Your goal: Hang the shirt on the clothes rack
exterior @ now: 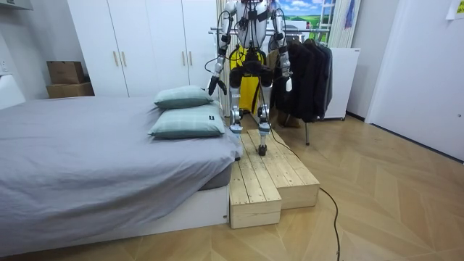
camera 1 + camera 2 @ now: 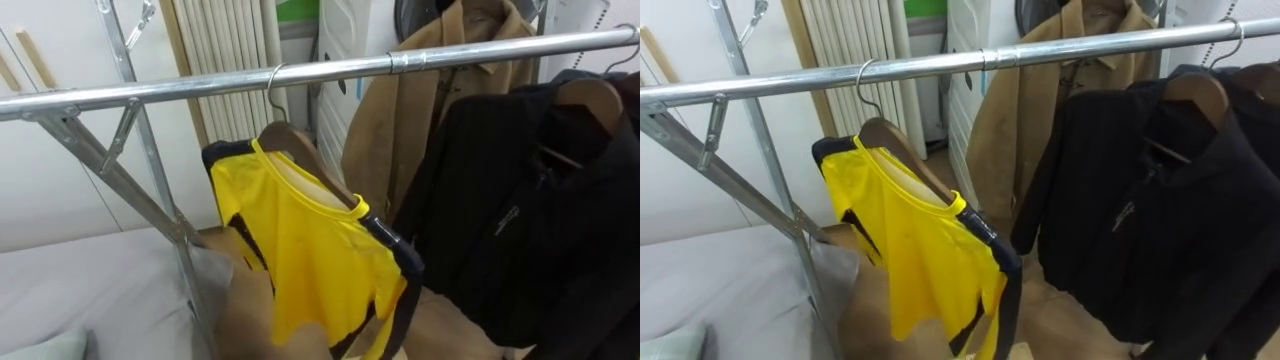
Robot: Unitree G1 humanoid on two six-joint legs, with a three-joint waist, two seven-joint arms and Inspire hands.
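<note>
A yellow shirt with black trim (image 2: 300,250) hangs on a wooden hanger (image 2: 290,135). The hanger's metal hook (image 2: 272,85) sits over the silver rail (image 2: 180,92) of the clothes rack. No hand touches the shirt or the hanger. In the room view I stand on a wooden platform (image 1: 268,177) facing the rack, with the yellow shirt (image 1: 249,85) in front of my legs. My left hand (image 1: 212,85) hangs low at the room view's left and my right hand (image 1: 288,83) low at its right, both away from the clothes.
A black jacket (image 2: 530,220) hangs on the same rail to the right of the shirt, and a tan coat hangs behind that rail. The rack's slanted strut (image 2: 120,180) rises at the left. The grey bed (image 1: 87,159) with two pillows (image 1: 185,96) lies to my left.
</note>
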